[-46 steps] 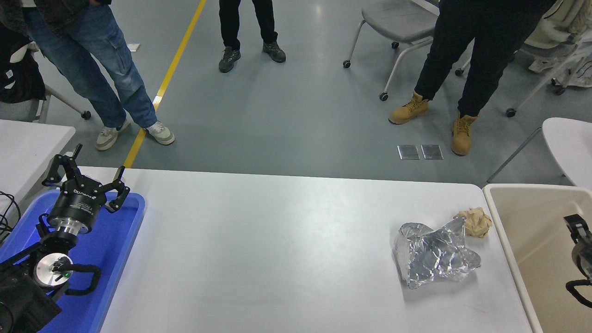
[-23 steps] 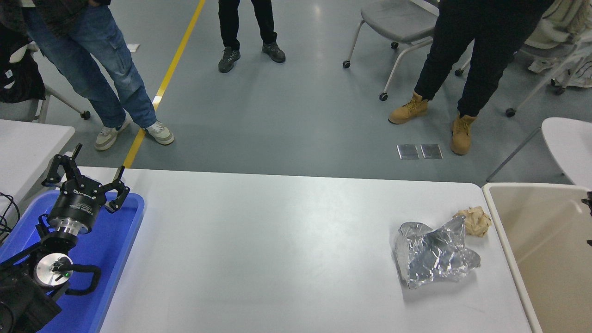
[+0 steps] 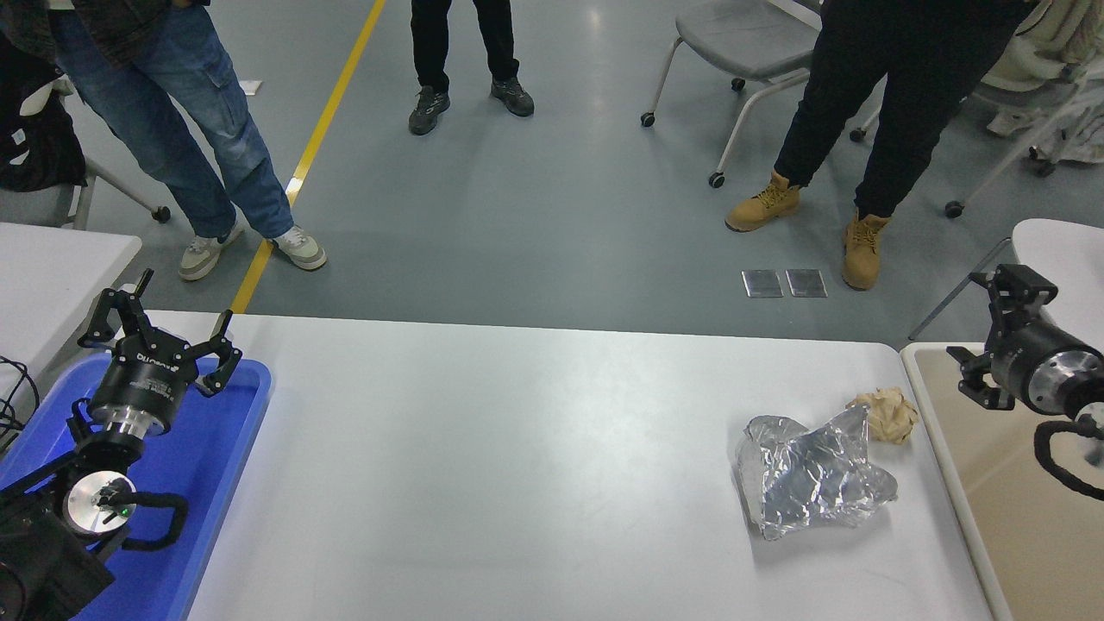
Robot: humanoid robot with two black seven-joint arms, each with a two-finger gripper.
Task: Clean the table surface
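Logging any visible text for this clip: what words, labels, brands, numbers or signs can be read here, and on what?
Left gripper, parked open over the blue tray: white brand lettering on its black body, seen upside down and too small to read with certainty.
Right gripper: no print visible.
Foil wrapper, paper ball, bin, table surface: no text.
Floor: a yellow line, no signs.

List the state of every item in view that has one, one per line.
Table surface: not yet clean, litter at its right end.
Silver foil wrapper: crumpled, lying on the table.
Beige paper ball: wadded, beside the wrapper.
Beige bin: open-topped.
Left hand: open, above the blue tray.
Right hand: above the bin, grip unclear.
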